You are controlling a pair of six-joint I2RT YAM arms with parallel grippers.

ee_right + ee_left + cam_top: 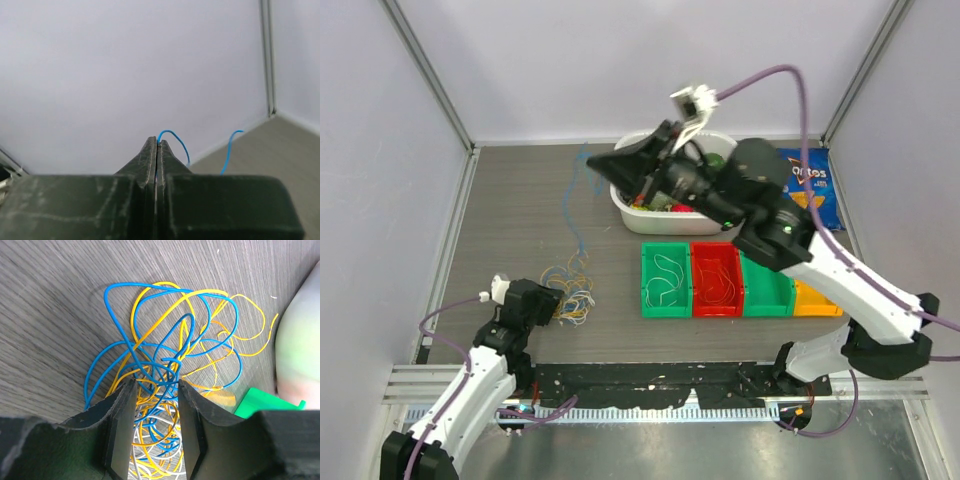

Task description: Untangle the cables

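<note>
Your right claw (pixel 157 142) is pinching the blue cable (pixel 176 139), jaws fully closed. Your left claw (pixel 156 395) is straddling the tangle (pixel 167 335), half open. You're wanting a slow lift, pinning the tangle.

White arms (pixel 470 385), purple hoses (pixel 790 75), black tools (pixel 155 390)

bare table (pixel 510 215) left of cables (pixel 570 290); bins (pixel 665 282) right

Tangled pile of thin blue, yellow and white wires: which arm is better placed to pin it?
Probably left: the left gripper straddles the pile; the right gripper is raised, shut on one thin blue wire.
</note>
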